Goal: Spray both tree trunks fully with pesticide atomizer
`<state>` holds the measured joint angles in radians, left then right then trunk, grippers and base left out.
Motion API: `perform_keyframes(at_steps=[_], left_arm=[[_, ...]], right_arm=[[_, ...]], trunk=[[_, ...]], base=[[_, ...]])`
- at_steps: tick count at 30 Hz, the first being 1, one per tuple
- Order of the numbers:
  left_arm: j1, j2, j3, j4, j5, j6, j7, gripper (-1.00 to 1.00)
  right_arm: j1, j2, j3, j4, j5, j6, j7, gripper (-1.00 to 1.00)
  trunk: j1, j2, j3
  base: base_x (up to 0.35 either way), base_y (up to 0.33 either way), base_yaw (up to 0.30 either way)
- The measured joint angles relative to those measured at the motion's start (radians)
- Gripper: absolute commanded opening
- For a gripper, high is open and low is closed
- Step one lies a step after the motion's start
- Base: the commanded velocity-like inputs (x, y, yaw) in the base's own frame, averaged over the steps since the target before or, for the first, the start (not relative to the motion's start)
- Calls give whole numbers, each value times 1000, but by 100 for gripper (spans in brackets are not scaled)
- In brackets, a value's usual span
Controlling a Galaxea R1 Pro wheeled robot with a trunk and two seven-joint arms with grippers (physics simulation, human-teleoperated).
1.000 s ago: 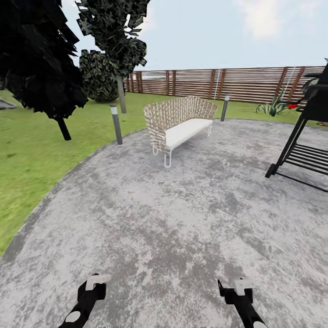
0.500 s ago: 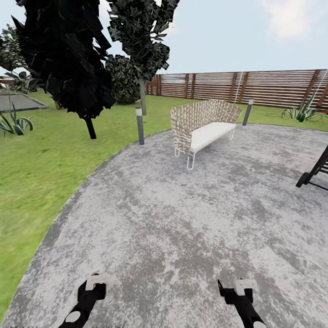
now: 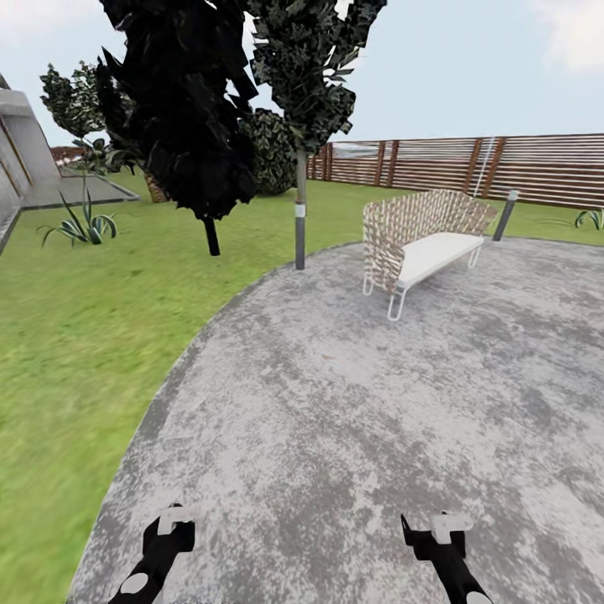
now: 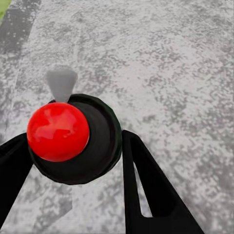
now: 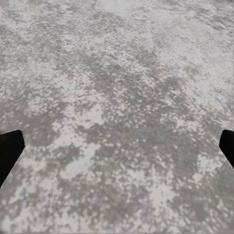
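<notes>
One dark round body (image 4: pixel 97 146) topped by a red ball (image 4: pixel 57 131), with a pale grey piece (image 4: pixel 61 83) beside it, sits between the left hand's (image 3: pixel 172 527) fingers (image 4: pixel 146 185). We cannot tell whether this is the atomizer, or whether the hand is pinching it. Our right hand (image 3: pixel 436 530) is spread and holds nothing. Both hang over the grey mottled floor (image 3: pixel 352 403). Farther off stand a wicker sofa (image 3: pixel 424 239), a short post (image 3: pixel 299 235), dark-leaved trees (image 3: pixel 184 109), the lawn (image 3: pixel 75 319) and a slat fence (image 3: pixel 520 168).
</notes>
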<state>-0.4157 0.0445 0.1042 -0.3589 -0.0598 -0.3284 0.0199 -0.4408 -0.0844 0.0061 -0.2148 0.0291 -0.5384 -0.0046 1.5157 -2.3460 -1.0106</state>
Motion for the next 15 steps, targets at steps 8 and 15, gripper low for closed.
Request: perform_keyframes(at_steps=[8, 15], left_arm=[[0, 0, 0, 0, 0, 0, 0, -100], [0, 0, 0, 0, 0, 0, 0, -100]], right_arm=[[0, 3, 0, -1, 1, 0, 0, 100], [0, 9, 1, 0, 1, 0, 0, 100]], trunk=[[0, 0, 7], [0, 0, 13]], base=[[0, 190, 243], [0, 6, 251]])
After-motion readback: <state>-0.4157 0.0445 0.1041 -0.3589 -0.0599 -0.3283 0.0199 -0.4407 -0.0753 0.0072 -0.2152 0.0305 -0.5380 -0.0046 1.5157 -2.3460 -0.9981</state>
